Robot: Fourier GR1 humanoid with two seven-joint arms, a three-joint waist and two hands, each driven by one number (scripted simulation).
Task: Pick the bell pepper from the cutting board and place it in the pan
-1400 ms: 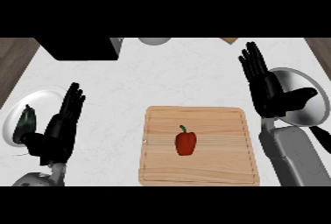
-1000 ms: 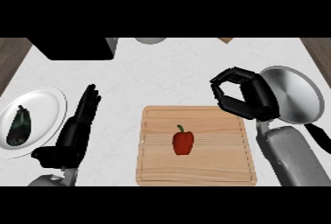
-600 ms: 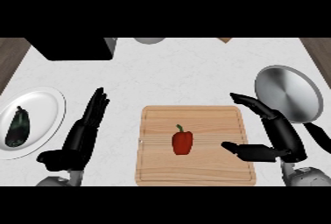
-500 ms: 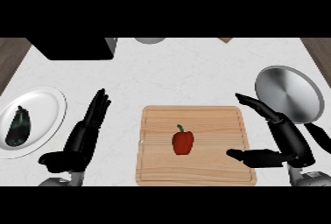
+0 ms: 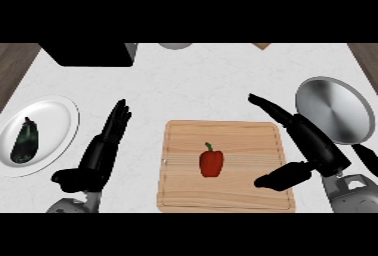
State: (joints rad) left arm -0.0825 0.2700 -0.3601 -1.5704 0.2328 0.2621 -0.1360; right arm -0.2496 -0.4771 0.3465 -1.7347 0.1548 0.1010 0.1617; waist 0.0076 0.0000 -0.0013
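right hand: mine, released. fingers straight and together, pointing up and to the left, holding nothing.
right thumb: spread wide from the fingers, tip over the right part of the cutting board. can't tell if it touches the wood.
bell pepper: red, green stem pointing up the view, lying near the middle of the board. it is left of my right thumb tip and apart from it, below and left of my right fingertips.
pan: round, grey, on the counter just right of my right fingers, off the board. its dark handle runs down past my right wrist.
left hand: released too. fingers straight, pointing up and a bit right, thumb out to the left. it is over the counter between board and plate, holding nothing.
plate: white, left of my left fingers, near them.
eggplant: dark, lying on that plate, well left of my left hand.
black box: at the far edge, above my left fingertips, well apart.
grey bowl: at the top edge, only partly in view.
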